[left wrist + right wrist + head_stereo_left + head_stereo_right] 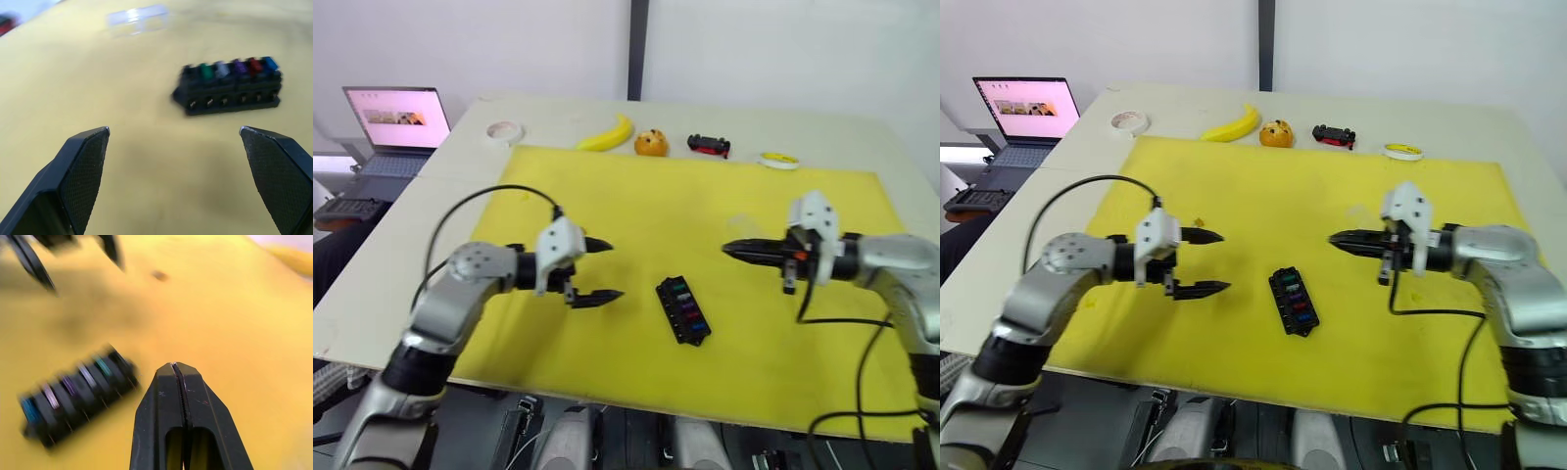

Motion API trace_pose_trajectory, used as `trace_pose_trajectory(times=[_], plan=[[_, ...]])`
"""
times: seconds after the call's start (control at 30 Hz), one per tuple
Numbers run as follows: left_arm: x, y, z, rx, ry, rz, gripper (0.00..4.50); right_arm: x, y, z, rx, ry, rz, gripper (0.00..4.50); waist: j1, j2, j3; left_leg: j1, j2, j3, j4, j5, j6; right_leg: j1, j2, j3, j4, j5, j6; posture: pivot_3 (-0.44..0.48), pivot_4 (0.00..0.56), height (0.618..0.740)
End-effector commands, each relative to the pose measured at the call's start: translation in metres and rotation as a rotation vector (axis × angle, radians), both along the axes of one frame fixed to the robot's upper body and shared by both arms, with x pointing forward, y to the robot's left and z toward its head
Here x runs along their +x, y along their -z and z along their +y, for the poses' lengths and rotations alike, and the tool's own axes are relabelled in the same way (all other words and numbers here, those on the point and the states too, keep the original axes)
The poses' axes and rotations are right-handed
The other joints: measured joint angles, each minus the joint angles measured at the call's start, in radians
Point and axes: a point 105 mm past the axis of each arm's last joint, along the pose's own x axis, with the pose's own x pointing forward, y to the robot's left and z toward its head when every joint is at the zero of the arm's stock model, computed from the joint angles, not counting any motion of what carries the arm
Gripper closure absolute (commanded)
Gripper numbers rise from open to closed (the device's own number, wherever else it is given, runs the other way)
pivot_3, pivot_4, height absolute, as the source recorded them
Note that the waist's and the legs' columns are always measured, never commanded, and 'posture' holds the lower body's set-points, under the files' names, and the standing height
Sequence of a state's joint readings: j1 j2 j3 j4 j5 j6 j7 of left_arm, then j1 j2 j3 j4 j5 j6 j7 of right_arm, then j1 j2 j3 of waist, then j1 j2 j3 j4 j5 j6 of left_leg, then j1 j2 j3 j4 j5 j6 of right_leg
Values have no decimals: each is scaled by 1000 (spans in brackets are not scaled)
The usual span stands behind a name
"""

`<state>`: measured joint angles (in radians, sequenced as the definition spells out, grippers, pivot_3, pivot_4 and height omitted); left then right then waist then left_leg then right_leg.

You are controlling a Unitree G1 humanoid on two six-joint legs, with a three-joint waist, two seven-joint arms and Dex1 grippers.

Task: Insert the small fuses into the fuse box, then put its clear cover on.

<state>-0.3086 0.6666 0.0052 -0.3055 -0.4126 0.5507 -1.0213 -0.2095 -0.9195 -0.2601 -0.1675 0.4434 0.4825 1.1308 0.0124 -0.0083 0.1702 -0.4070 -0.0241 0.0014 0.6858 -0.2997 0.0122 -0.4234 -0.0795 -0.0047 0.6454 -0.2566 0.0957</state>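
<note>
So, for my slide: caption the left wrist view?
Open left gripper faces black fuse box holding coloured fuses; clear cover beyond.

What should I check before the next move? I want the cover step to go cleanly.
1. Fuses seated in the fuse box: not ok, a row of colours stands in it but one slot is empty.
2. Cover on the box: not ok, it lies apart on the mat.
3. Left gripper open: ok.
4. Right gripper open: not ok, shut and empty.
5. Box flat on the mat: ok.
</note>
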Motion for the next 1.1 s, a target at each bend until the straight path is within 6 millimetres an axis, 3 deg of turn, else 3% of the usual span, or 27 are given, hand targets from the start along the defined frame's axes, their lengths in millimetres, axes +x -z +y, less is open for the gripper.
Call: trace_pose_trajectory(times=[0.03,0.1,0.17,0.23,0.33,0.43,0.5,0.6,0.77,0.93,1.1], plan=[[-4,-12,35,-74,-161,38,0,-7,-9,-48,-68,183,-50,4245,0,0,0,0,0,0,0,0,0,0,0,0,0,0,0,0,150,740],[-7,-9,68,-136,-313,114,0,-22,-1,-82,-108,298,-27,3720,0,0,0,0,0,0,0,0,0,0,0,0,0,0,0,0,150,740],[-14,-1,104,-121,-459,135,0,-35,1,-107,-124,408,-27,2702,-1,0,0,1,0,0,0,0,0,1,0,0,0,0,0,0,150,740],[-23,7,133,-78,-563,135,0,-45,-1,-123,-123,483,-39,1743,-8,1,0,2,0,1,-1,0,0,1,0,1,0,0,0,0,150,740],[-30,8,154,-88,-646,155,0,-52,-3,-129,-115,529,-53,213,-12,1,-1,4,0,2,-2,0,0,3,0,1,0,-1,-1,0,150,740],[-30,5,155,-118,-665,188,0,-51,-6,-119,-87,524,-68,95,-9,1,0,18,2,2,-3,-1,0,18,0,1,-3,-4,-6,0,150,740],[-28,6,147,-138,-649,242,0,-47,-7,-107,-66,501,-76,95,-7,1,0,19,2,1,-3,-1,0,19,-1,0,-4,-4,-6,0,150,740],[-16,7,130,-200,-625,358,0,-37,-10,-75,-20,419,-79,95,-5,1,0,18,2,1,-3,-1,0,18,-1,0,-4,-2,-4,0,150,740],[15,-17,95,-410,-544,515,0,-24,-22,-13,89,274,-67,95,-1,0,0,16,2,1,-3,-1,0,16,-1,0,-3,-2,-2,0,150,740],[43,-22,65,-508,-519,743,0,-14,-24,47,141,167,-39,95,-2,-2,0,15,0,0,-3,-1,-1,15,-1,0,0,-2,-2,0,150,740],[69,-14,57,-567,-611,902,0,-14,-20,92,175,72,-14,95,-6,-3,0,15,0,0,-3,0,-2,13,1,0,1,-2,-2,0,150,740]])
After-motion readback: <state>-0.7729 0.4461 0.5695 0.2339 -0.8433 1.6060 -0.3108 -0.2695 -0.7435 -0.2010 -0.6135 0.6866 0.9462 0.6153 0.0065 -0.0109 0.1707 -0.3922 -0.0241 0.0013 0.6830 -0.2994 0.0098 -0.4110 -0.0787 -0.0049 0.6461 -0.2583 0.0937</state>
